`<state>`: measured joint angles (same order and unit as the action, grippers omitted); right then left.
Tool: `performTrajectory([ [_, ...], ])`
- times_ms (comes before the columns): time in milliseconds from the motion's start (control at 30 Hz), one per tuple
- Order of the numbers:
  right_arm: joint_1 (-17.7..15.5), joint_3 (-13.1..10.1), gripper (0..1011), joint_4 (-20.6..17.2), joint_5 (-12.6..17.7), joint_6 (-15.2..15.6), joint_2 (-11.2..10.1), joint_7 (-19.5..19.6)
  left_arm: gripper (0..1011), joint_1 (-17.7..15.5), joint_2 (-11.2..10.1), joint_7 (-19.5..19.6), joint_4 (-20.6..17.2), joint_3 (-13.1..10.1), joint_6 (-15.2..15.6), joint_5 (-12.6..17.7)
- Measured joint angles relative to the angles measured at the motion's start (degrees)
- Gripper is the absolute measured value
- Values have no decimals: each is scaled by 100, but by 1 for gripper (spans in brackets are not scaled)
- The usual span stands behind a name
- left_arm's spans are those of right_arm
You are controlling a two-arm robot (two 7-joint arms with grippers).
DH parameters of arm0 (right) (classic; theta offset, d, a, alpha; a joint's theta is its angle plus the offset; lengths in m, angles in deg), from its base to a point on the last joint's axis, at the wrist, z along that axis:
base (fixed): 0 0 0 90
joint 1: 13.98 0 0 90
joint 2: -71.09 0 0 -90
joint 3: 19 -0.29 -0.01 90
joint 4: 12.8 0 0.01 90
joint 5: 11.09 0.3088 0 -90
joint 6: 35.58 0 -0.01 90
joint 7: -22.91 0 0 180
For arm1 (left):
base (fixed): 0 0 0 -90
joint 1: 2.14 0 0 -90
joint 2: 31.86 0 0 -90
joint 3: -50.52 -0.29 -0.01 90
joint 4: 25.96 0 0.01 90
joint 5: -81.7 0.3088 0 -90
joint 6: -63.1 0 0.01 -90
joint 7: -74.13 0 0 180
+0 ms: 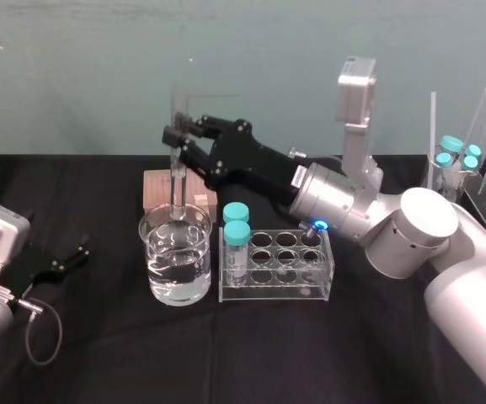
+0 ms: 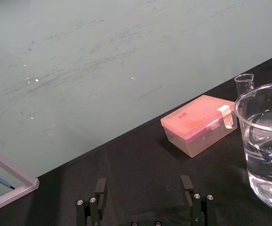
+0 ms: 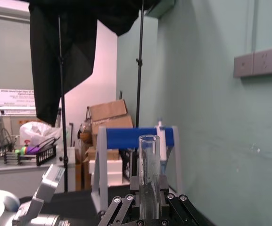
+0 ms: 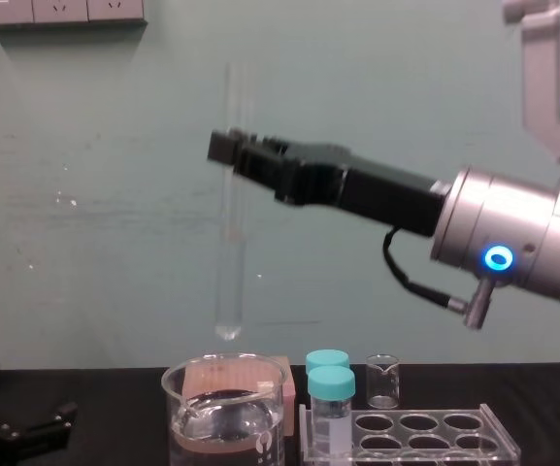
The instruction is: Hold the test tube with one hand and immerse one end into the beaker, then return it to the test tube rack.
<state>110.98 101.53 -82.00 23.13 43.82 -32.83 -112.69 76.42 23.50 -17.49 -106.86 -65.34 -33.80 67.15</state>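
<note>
— Left gripper (image 1: pixel 78 252) lies open and empty on the table (image 1: pixel 99 353), my near left. Right one?
— Right gripper (image 4: pixel 229 146) is pinched on the test tube (image 4: pixel 231 252), high up; it hangs upright, rounded end just above the beaker (image 4: pixel 223 417). Thin, slick, light glass; I'd squeeze gently.

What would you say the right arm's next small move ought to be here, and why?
Probably lower the right pincer straight down. It is shut on the upright test tube, whose rounded end hangs above the rim of the beaker in the chest view, in line with it and not yet dipped. The left pincer rests open on the table.
</note>
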Motion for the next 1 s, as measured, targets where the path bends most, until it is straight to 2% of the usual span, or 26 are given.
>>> performTrajectory([
  [300, 130, 249, 225, 454, -25, 10, 93, -44, 1000, 0, 0, 0, 0, 0, 0, 0],
  [1000, 168, 332, 225, 785, -98, 99, 106, 16, 1000, 0, 0, 0, 0, 0, 0, 0],
])
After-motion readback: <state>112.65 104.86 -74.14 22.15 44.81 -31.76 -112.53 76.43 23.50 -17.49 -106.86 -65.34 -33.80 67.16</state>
